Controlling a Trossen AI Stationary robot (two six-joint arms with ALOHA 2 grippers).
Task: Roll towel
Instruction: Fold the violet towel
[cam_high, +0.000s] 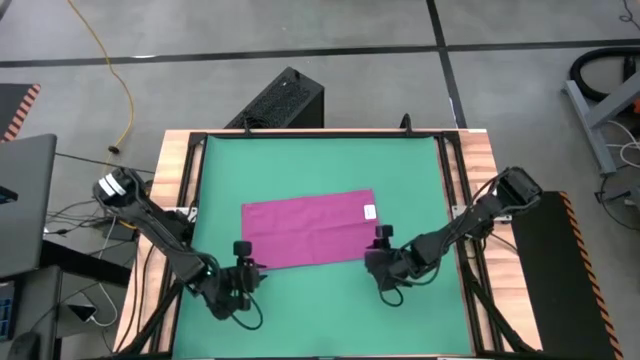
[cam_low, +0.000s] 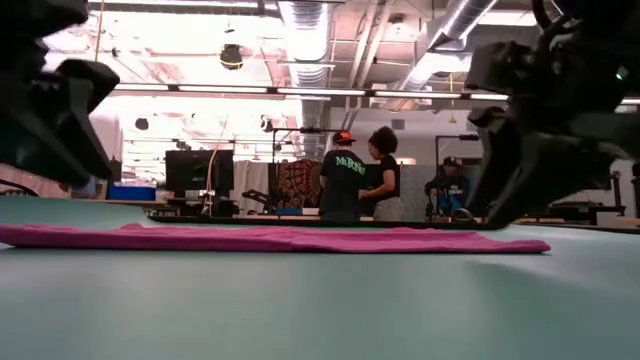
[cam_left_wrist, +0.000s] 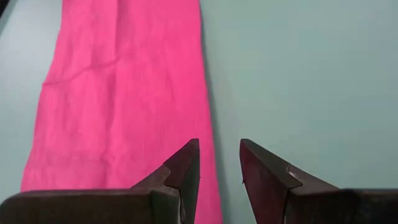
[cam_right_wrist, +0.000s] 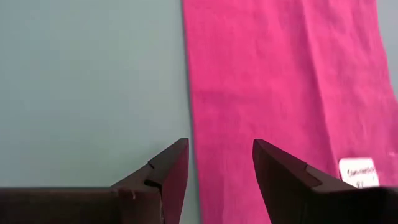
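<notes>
we are positioning the left gripper (cam_high: 243, 262) and right gripper (cam_high: 378, 250), both open and empty, at the near edge of the flat, unrolled towel (cam_high: 308, 229).

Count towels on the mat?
1. The towel lies flat mid-mat, white tag at its right end. The left gripper is open at its near-left corner, the right gripper open at its near-right corner. Nothing seems hidden.

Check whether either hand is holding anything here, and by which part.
Nothing is held. The left hand and right hand both hang open at the near edge of the flat magenta-purple cloth towel, with nothing between the fingers.
</notes>
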